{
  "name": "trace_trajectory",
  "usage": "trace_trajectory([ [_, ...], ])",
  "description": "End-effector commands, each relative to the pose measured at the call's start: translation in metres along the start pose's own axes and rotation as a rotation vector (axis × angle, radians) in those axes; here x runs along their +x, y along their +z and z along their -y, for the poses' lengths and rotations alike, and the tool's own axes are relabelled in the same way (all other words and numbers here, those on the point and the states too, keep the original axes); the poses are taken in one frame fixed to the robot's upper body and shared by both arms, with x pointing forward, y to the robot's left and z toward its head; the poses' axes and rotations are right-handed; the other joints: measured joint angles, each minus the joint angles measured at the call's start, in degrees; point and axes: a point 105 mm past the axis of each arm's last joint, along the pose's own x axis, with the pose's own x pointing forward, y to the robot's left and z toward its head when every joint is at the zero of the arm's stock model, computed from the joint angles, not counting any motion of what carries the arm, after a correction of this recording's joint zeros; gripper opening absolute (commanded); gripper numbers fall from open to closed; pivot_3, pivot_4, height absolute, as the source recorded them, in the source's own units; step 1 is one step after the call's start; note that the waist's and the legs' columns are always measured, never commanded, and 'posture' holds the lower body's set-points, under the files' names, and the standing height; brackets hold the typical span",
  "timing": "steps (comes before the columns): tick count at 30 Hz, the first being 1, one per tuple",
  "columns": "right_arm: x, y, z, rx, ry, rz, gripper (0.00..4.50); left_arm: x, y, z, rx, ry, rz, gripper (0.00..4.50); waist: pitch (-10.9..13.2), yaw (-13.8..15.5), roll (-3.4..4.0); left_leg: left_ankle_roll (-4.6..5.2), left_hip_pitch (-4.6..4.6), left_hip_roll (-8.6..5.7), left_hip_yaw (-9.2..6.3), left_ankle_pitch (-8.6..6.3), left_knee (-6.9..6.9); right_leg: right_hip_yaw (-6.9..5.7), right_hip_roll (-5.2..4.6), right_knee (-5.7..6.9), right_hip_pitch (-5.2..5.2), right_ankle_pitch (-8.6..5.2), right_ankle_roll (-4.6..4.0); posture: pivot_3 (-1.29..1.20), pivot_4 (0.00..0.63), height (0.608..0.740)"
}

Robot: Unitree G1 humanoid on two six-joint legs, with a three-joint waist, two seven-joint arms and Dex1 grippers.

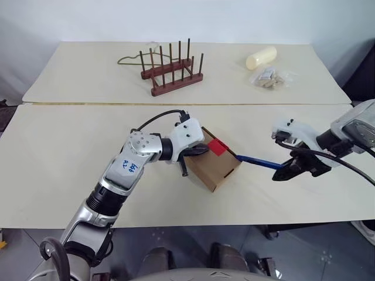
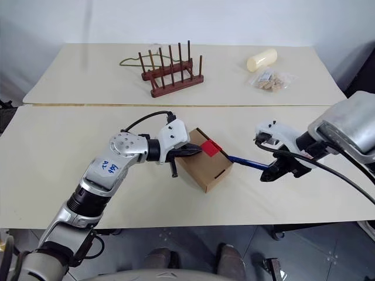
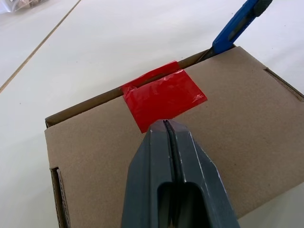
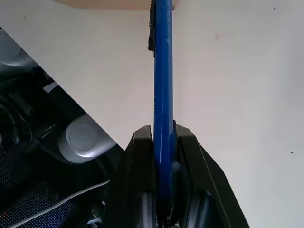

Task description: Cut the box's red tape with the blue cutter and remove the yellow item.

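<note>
Firmly clamped between the right gripper's point(image 4: 163, 142) two black fingers, the blue cutter point(image 1: 259, 162), long axis running from that grip toward the box point(image 1: 214, 165) on the robot's left, far end at the box's right corner just beside the red tape point(image 3: 164, 97). Pressed together with nothing between them, the left gripper's point(image 3: 164, 124) fingers, tips on the box's brown lid at the tape's edge, box closed near the middle of the cream table point(image 1: 70, 152), handwritten blue marks on a white label point(image 1: 129, 167) on the left forearm too small to read.
</note>
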Motion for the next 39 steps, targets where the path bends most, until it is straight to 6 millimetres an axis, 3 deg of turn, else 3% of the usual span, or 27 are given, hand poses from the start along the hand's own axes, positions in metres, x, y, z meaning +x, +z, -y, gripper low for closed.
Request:
trace_trajectory([
  [1,-0.034,-0.004,-0.007,-0.035,0.072,0.107,0.15,0.003,-0.028,0.012,-0.067,-0.035,-0.093,0.01,0.0,0.1,0.00,0.00,-0.01,0.00,0.00,0.00,0.00,0.00,0.00,-0.01,0.00,0.00,0.00,0.00,0.150,0.740],
  [6,-0.059,-0.005,0.001,-0.041,0.103,0.235,0.15,-0.002,-0.028,0.009,-0.058,-0.029,-0.093,0.01,0.0,-0.1,0.00,0.01,0.02,0.01,0.02,-0.02,-0.02,0.02,0.01,-0.05,0.01,0.00,0.00,0.00,0.150,0.740],
  [10,-0.061,-0.015,0.032,-0.010,0.052,0.334,0.15,-0.007,-0.025,0.006,-0.025,-0.045,-0.081,0.01,0.0,-0.2,0.00,0.01,0.11,0.02,0.07,-0.02,0.04,0.06,0.01,-0.04,0.12,0.00,0.00,0.00,0.150,0.740],
  [16,-0.025,-0.014,0.091,-0.028,-0.128,0.552,0.15,-0.020,-0.006,-0.006,0.025,-0.040,0.029,0.01,0.0,-0.3,-0.01,-0.01,0.16,0.03,0.11,-0.01,0.05,0.04,0.02,0.03,0.13,0.00,0.00,0.00,0.150,0.740],
  [20,0.020,-0.012,0.124,-0.095,-0.295,0.667,0.15,-0.049,0.021,-0.014,0.048,-0.065,0.181,0.01,0.0,-0.5,0.00,-0.09,0.09,0.04,0.13,0.04,-0.01,0.00,0.04,0.08,0.00,0.00,0.01,0.00,0.150,0.740],
  [22,0.030,-0.007,0.140,-0.128,-0.410,0.723,0.15,-0.065,0.020,-0.010,0.025,-0.122,0.187,0.01,0.0,-0.7,0.06,-0.10,0.08,0.05,0.12,0.05,-0.02,-0.01,0.05,0.08,-0.01,0.00,0.01,0.00,0.150,0.740],
  [25,0.048,-0.011,0.158,-0.121,-0.502,0.730,0.15,-0.090,0.003,-0.020,-0.019,-0.074,0.109,0.01,0.0,-1.6,0.07,-0.10,0.08,0.03,0.12,0.05,-0.07,-0.01,0.04,0.04,-0.01,-0.01,0.01,0.00,0.150,0.740],
  [28,0.050,-0.019,0.172,-0.062,-0.556,0.741,0.15,-0.107,-0.011,-0.024,-0.035,-0.025,0.050,0.01,0.0,-1.7,0.07,-0.09,0.13,0.04,0.11,0.06,-0.07,0.00,0.04,0.05,0.05,-0.01,0.01,0.00,0.150,0.740],
  [35,0.024,-0.030,0.179,-0.058,-0.561,0.784,2.47,-0.123,-0.032,-0.008,-0.105,0.048,0.016,0.00,0.0,-1.5,0.07,-0.08,0.15,0.04,0.01,0.05,-0.14,-0.03,0.04,-0.02,0.13,-0.01,0.01,0.00,0.150,0.740],
  [37,0.008,-0.025,0.178,-0.109,-0.582,0.828,3.31,-0.120,-0.036,-0.001,-0.128,0.061,0.016,0.00,0.1,-1.7,0.08,-0.08,0.15,0.04,0.03,0.06,-0.16,-0.03,0.04,-0.03,0.12,-0.01,0.01,0.00,0.150,0.740],
  [39,-0.002,-0.015,0.170,-0.136,-0.541,0.901,3.85,-0.118,-0.037,0.002,-0.140,0.066,0.020,0.00,0.1,-1.8,0.09,-0.08,0.16,0.04,0.05,0.06,-0.15,0.00,0.04,-0.03,0.12,-0.01,0.01,0.00,0.150,0.740],
])
